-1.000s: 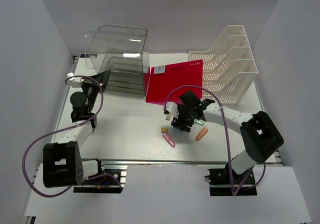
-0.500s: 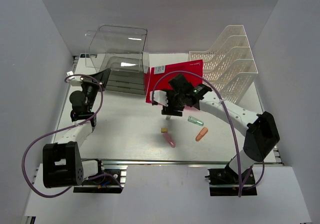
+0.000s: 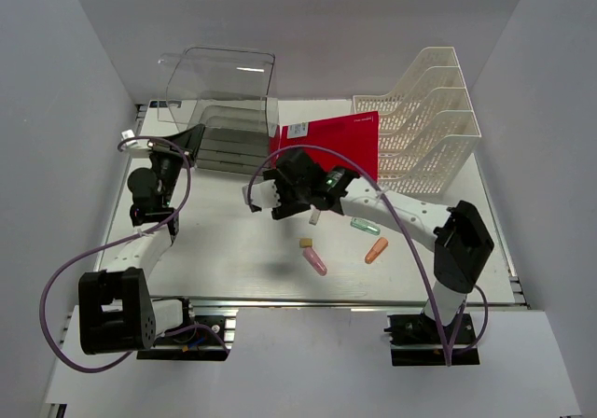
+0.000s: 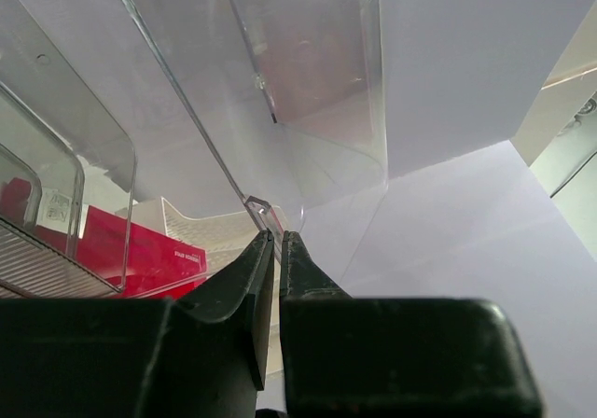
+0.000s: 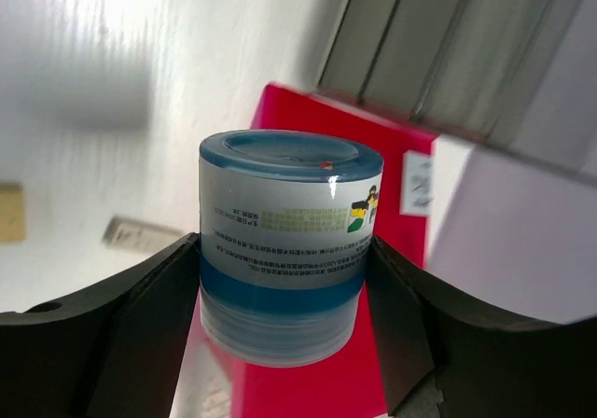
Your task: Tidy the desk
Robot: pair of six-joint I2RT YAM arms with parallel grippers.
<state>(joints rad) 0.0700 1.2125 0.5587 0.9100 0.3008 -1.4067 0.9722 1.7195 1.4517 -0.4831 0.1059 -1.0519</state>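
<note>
The white desk point(image 3: 224, 250) holds a clear plastic drawer box point(image 3: 224, 91) at the back left. My left gripper point(image 3: 183, 144) is at the box's left front corner. In the left wrist view the gripper point(image 4: 277, 241) is shut on a thin clear tab of the drawer box point(image 4: 308, 82). My right gripper point(image 3: 265, 196) hovers above the desk's middle, shut on a white and blue glue bottle point(image 5: 289, 222). In the right wrist view the gripper point(image 5: 284, 297) holds it by the sides.
A red folder point(image 3: 326, 143) leans at the back centre beside a white mesh file rack point(image 3: 429, 129). On the desk lie a pink piece point(image 3: 317, 263), an orange one point(image 3: 376, 250), a green one point(image 3: 365, 225), a small yellow block point(image 3: 306, 243) and a small white piece point(image 3: 315, 217).
My right gripper has risen from the small pieces and moved left toward the drawer box with the bottle in it. The left arm has risen slightly.
</note>
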